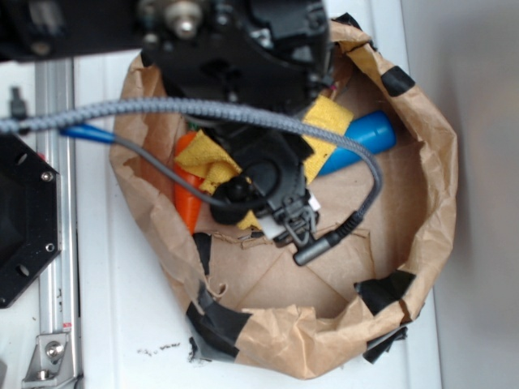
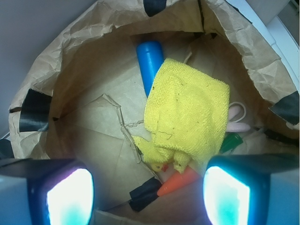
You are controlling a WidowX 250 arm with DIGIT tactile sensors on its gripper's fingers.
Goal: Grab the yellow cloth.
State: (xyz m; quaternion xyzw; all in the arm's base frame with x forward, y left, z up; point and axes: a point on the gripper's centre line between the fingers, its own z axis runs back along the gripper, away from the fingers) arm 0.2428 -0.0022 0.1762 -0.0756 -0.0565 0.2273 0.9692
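Observation:
The yellow cloth (image 2: 187, 115) lies crumpled inside a brown paper bag (image 2: 84, 65), draped over an orange carrot toy (image 2: 180, 182) and beside a blue cylinder (image 2: 150, 61). In the exterior view the cloth (image 1: 207, 158) shows in patches around the arm. My gripper (image 2: 147, 197) hangs above the bag with both fingers wide apart and nothing between them. The cloth sits ahead of the fingertips and nearer the right finger (image 2: 234, 194). In the exterior view the gripper (image 1: 280, 215) is over the bag's middle.
The bag's rolled paper rim (image 1: 430, 203) carries black tape patches (image 1: 385, 290). A pink-handled item (image 2: 241, 125) and a green object (image 2: 232, 142) lie right of the cloth. A small yellow duck (image 2: 157, 166) peeks out under the cloth. A metal rail (image 1: 53, 243) runs on the left.

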